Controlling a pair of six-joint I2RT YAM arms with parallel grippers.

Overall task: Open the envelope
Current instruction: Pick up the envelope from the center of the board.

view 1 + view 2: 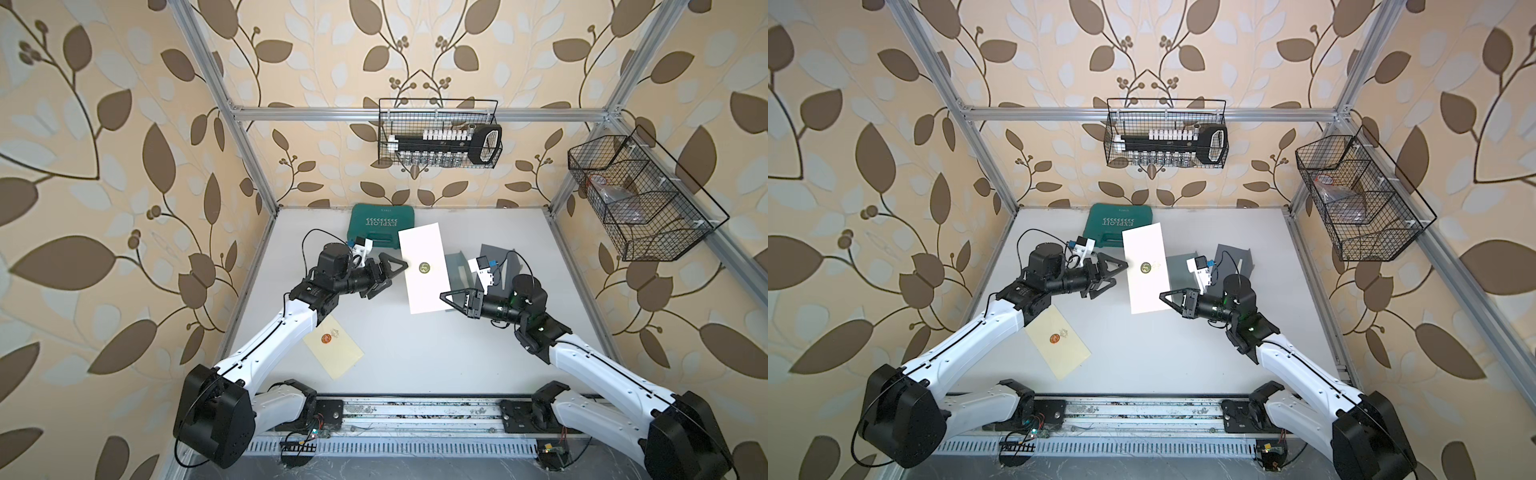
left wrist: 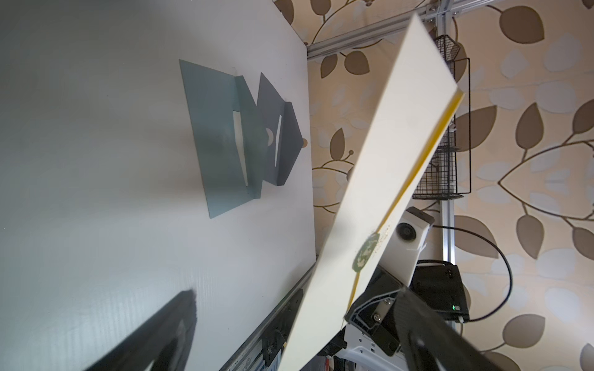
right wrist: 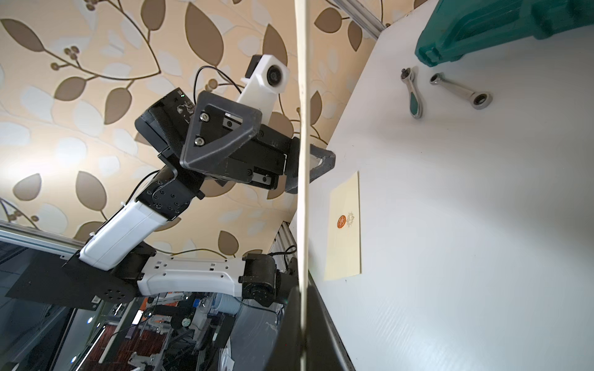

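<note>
right gripper pinches the near corner of the white envelope, holding it tilted above the table. left gripper stands wide apart, empty, just beside the envelope's edge near its green seal.
</note>
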